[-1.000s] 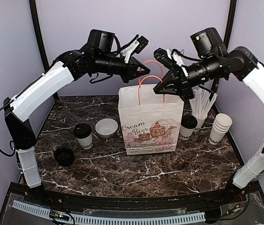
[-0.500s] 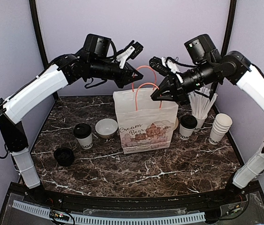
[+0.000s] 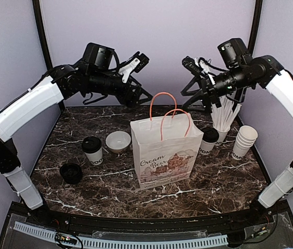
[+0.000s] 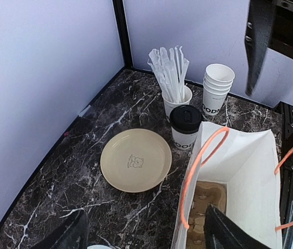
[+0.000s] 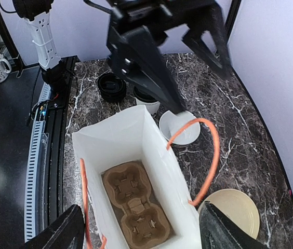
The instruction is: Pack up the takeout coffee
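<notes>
Far left of the top view first: our left hand [image 3: 142, 96] hangs in the upper left, fingers spread wide, nothing in them. Below it at middle left, one takeout coffee cup [image 3: 92, 149] waits on the desk [image 3: 110, 192], beside a white bowl [image 3: 118, 141] and a loose black lid [image 3: 71, 173].

Dead centre stands the paper bag [image 3: 164, 155], mouth open, its orange handles [image 3: 162, 104] sticking up on their own. The wrist views show a cardboard cup carrier [image 5: 131, 202] at the bottom of it, so we reckon it's parked there open to take the cups from above.

The second lidded cup [image 3: 207, 140] sits just right of the bag, and we can't tell if they touch. In the upper right, the right hand [image 3: 190, 98] is spread open and empty too.

Versus a second ago: both hands were bunched right at the handles with the bag higher in the frame. Now the bag sits lower, and the hands have let go and pulled apart.
</notes>
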